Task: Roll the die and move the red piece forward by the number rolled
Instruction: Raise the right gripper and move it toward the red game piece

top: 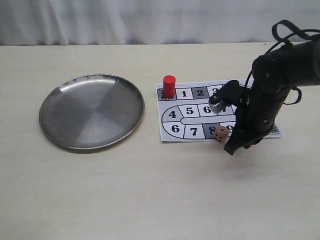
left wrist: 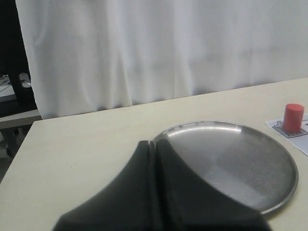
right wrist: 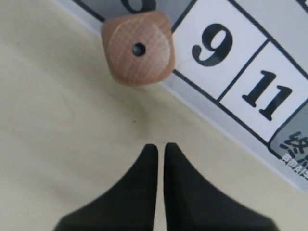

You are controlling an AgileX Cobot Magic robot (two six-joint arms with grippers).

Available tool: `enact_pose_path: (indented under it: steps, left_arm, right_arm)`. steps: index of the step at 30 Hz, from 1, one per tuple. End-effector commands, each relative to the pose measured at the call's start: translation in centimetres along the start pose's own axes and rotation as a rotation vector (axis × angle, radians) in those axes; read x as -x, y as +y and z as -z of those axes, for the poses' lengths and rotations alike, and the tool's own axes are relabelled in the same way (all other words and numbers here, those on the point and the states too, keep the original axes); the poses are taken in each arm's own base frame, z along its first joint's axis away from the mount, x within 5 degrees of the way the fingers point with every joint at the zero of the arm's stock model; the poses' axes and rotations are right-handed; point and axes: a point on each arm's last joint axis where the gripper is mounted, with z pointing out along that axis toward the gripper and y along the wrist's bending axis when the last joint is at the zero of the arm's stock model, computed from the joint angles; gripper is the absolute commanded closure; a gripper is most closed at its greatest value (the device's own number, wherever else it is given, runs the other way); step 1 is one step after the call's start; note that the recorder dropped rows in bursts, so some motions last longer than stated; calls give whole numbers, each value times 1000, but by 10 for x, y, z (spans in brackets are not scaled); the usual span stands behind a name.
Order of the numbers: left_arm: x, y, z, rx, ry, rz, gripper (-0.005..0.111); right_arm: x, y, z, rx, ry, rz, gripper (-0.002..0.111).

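The die point(top: 220, 134) point(right wrist: 138, 48), a tan wooden cube, rests on the front edge of the paper board point(top: 167, 131), over square 8 and beside square 9. The face turned to the right wrist camera shows one pip. My right gripper point(top: 230, 149) point(right wrist: 160, 147) hovers just in front of the die, shut, with nothing between its fingers. At the board's far left corner, the red piece point(top: 169, 86) point(left wrist: 293, 117) stands upright on the start square. My left gripper point(left wrist: 154, 143) is shut and empty well above the table; the exterior view does not show it.
A round steel plate point(top: 91, 112) point(left wrist: 250, 163) lies on the table left of the board, with nothing in it. The right arm point(top: 272, 85) reaches over the board's right end. A white curtain hangs behind the table.
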Motion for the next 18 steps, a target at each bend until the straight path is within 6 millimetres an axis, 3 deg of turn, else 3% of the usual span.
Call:
enact_pose_path:
  steps: [1,8,12,18]
  left_arm:
    - [0,-1,0,-9,-10,0,107]
    - [0,-1,0,-9,-10,0,107]
    - [0,-1,0,-9,-10,0,107]
    - [0,-1,0,-9,-10,0,107]
  right_arm:
    - [1,-1,-1,-9,-14,1,104]
    - [1,-2,2,-7,-3,-3,104]
    - [19,-16,37,-19,25,-82,104]
    - [46,-31,89,-49,-175,-205,104]
